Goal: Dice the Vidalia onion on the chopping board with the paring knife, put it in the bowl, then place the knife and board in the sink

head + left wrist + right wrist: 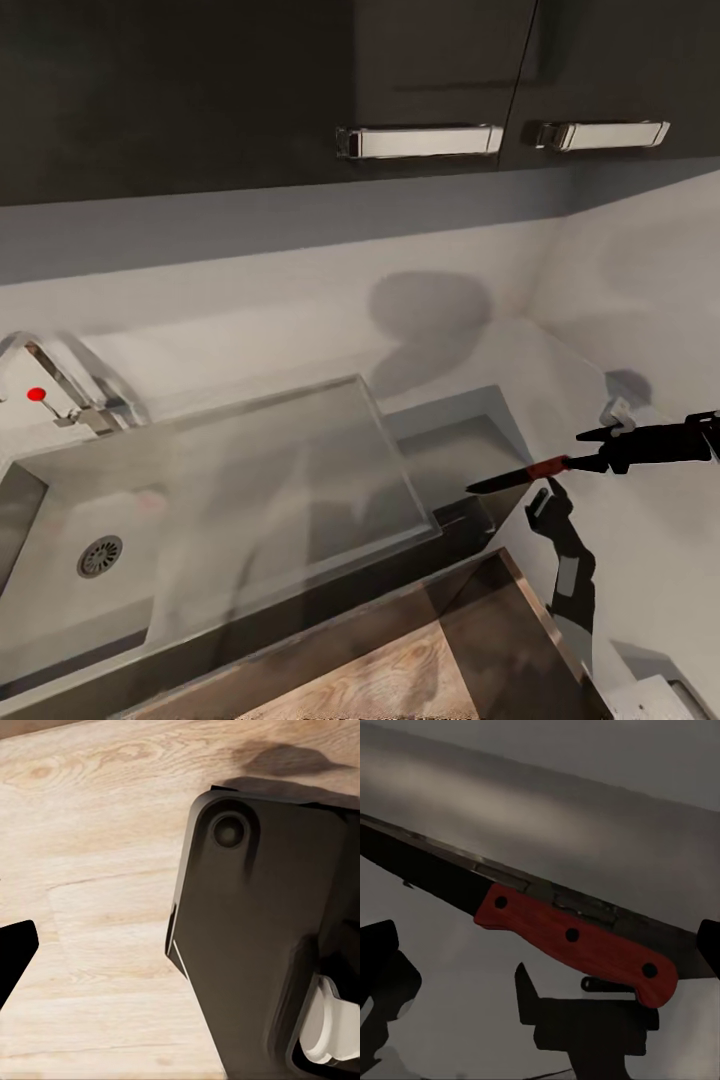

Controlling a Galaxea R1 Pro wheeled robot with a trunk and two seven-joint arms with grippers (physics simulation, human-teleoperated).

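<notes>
My right gripper (pixel 585 458) hangs above the grey countertop (pixel 655 560), right of the sink (pixel 250 500), and is open at the paring knife (pixel 520 474). The knife lies level, with its dark blade pointing left toward the basin. In the right wrist view the reddish handle (pixel 574 937) crosses between the black fingertips (pixel 376 945), with dark gripper shadows on the counter beneath. One black fingertip (pixel 16 956) of my left gripper hangs over light wooden floor beside my dark base (pixel 255 945). The chopping board, the bowl and the onion are out of view.
The sink has a round drain (pixel 100 556) and a faucet (pixel 60 385) with a red dot at its back left. Dark wall cabinets with silver handles (pixel 420 140) hang above. A dark jointed shape (pixel 565 565) sits under the knife. A white object's corner (pixel 650 697) is cut off at the lower right.
</notes>
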